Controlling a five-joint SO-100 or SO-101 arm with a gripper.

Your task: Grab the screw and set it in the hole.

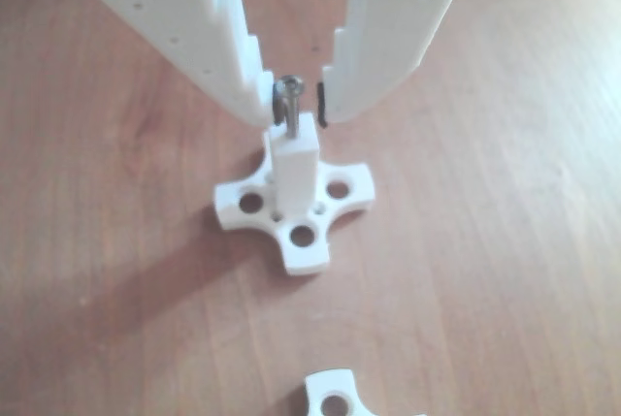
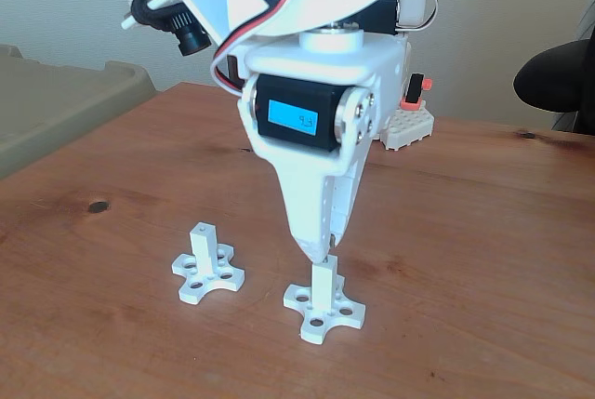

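Observation:
The screw point(image 1: 289, 98) stands upright, its shaft sunk into the hole in the top of a white square post point(image 1: 294, 169) on a cross-shaped base point(image 1: 301, 241). Its head rises between the two white fingertips of my gripper point(image 1: 294, 106). A clear gap shows between the head and the right fingertip point(image 1: 335, 96), and the left fingertip point(image 1: 254, 96) is very close to the head. The jaws stand open. In the fixed view my gripper point(image 2: 321, 255) points straight down onto the same post point(image 2: 323, 285), and the screw is too small to make out there.
A second white post on a cross base point(image 2: 206, 264) stands to the left in the fixed view, and its edge point(image 1: 335, 399) shows at the bottom of the other view. A white brick block with a red part point(image 2: 409, 125) sits behind the arm. A beige bin point(image 2: 56, 101) lies at the far left.

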